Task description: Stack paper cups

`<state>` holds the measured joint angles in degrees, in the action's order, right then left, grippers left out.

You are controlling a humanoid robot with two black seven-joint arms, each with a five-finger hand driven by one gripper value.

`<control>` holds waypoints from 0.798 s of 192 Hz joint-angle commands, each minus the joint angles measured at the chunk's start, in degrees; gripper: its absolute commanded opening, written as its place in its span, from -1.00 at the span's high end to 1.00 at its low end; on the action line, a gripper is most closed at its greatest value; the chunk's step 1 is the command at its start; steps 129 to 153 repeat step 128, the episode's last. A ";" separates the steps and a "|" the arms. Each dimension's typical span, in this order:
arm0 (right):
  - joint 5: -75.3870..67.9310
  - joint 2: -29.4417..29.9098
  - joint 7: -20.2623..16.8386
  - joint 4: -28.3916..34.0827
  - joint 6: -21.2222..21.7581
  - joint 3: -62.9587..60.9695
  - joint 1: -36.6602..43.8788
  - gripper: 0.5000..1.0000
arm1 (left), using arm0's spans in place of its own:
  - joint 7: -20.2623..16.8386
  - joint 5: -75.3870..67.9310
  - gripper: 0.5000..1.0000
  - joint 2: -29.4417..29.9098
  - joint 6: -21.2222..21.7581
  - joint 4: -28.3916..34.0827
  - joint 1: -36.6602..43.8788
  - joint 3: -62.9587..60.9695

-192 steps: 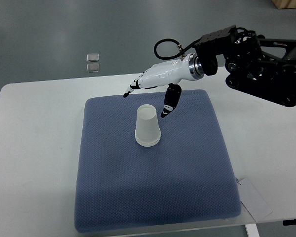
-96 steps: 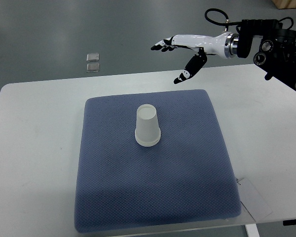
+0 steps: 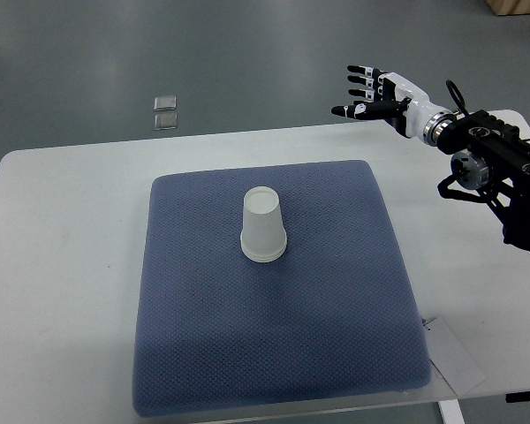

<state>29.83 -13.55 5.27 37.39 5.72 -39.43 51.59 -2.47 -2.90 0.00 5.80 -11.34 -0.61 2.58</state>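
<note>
— What's sitting on the blue mat (image 3: pixel 203 353)?

— The paper cups (image 3: pixel 264 226), nested upside down near its middle, so they're standing steady.

— And the right hand (image 3: pixel 377 93)?

— It's hovering off beyond the table edge, fingers spread, holding nothing.

White paper cups (image 3: pixel 264 226), nested stack, upside down, on blue mat's middle

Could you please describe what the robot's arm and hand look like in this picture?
The right hand is glossy white with black fingertips and dark joints. A silver ring joins it to a black arm of blocky, exposed mechanical parts, with a thin black cable looped near the wrist.
</note>
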 commanded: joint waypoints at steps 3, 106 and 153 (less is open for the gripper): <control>-3.28 1.25 0.09 -0.04 -4.84 -0.12 -1.32 -0.66 | 0.01 0.00 -1.00 0.00 0.00 0.00 0.00 -0.03; -7.06 3.54 0.88 0.31 -10.11 -2.49 -5.89 -0.67 | 0.01 0.00 -1.00 0.00 0.00 0.00 0.00 -0.03; -7.06 3.62 0.97 0.75 -10.02 -2.49 -6.06 -0.67 | 0.01 0.00 -1.00 0.00 0.00 0.00 0.00 -0.03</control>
